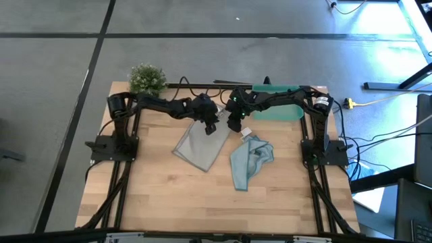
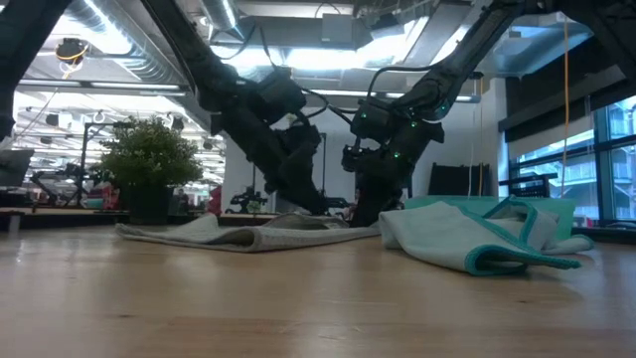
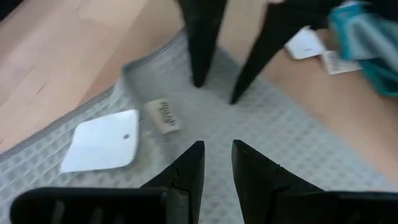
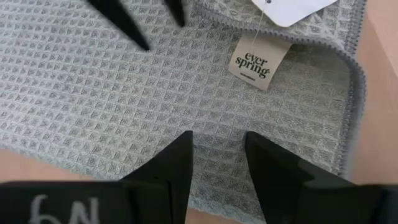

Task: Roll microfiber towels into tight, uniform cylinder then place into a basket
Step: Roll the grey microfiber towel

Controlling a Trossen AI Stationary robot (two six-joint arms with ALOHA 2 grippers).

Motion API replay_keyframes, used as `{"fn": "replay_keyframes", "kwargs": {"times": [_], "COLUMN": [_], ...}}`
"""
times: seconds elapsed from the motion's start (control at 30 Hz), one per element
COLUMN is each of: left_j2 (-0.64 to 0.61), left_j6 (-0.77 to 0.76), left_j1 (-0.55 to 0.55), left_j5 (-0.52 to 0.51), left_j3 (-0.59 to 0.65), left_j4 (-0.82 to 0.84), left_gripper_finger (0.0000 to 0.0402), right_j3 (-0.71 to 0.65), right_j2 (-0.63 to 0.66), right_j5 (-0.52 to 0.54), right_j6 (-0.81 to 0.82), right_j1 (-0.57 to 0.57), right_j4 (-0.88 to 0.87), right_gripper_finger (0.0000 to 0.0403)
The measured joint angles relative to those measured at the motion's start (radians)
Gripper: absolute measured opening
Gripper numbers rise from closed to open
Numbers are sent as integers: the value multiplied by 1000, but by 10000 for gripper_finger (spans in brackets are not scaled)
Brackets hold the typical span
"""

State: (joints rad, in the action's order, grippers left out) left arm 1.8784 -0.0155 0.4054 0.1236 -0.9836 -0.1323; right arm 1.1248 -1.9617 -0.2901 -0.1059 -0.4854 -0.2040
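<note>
Looking straight down on the bench (image 1: 169,196): both arms reaching inward, meeting over the far end of the grey towel (image 1: 200,145).

Grey towel: lies spread flat near mid-bench, set at a slant, unrolled. Shows a waffle weave up close, plus a sewn label (image 4: 258,59) and a white card (image 3: 102,148) near its far edge.

Blue towel (image 1: 250,160): lies crumpled just right of the grey one, also unrolled. Sits in a loose heap with a teal hem in the level view (image 2: 467,244).

Basket (image 1: 280,108): stands at the far right of the bench, partly under the right arm, well apart from the grey towel. Holds no towel as far as can be seen from above.

Left claw (image 3: 216,163): hangs low over the grey towel's far end, fingers parted by a narrow gap, cloth showing between them, nothing gripped.

Right claw (image 4: 217,155): faces the left one across the same stretch of towel, close to the label, fingers likewise apart with bare weave between them, nothing gripped. Possibly touching the cloth with its tips, though hard to tell from any view.

Plant (image 1: 146,79): stands at the far left corner, clear of both arms.
</note>
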Motion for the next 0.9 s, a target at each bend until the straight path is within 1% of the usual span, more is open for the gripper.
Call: {"fn": "replay_keyframes", "kwargs": {"times": [0.17,0.33,0.4,0.77,0.9], "left_j2": [13,13,13,13,36], "left_j6": [-1,0,1,-1,-43], "left_j1": [16,37,50,130,151], "left_j5": [-81,-196,-227,-265,-265], "left_j3": [0,0,0,0,0], "left_j4": [0,-1,-1,-1,-2], "left_gripper_finger": [78,78,78,78,78], "right_j3": [0,0,0,0,0], "right_j2": [0,0,0,0,0], "right_j5": [0,0,0,-1,-1], "right_j6": [0,0,0,0,0], "right_j1": [0,0,0,0,0], "right_j4": [0,0,0,1,2], "right_gripper_finger": [150,150,150,150,150]}}
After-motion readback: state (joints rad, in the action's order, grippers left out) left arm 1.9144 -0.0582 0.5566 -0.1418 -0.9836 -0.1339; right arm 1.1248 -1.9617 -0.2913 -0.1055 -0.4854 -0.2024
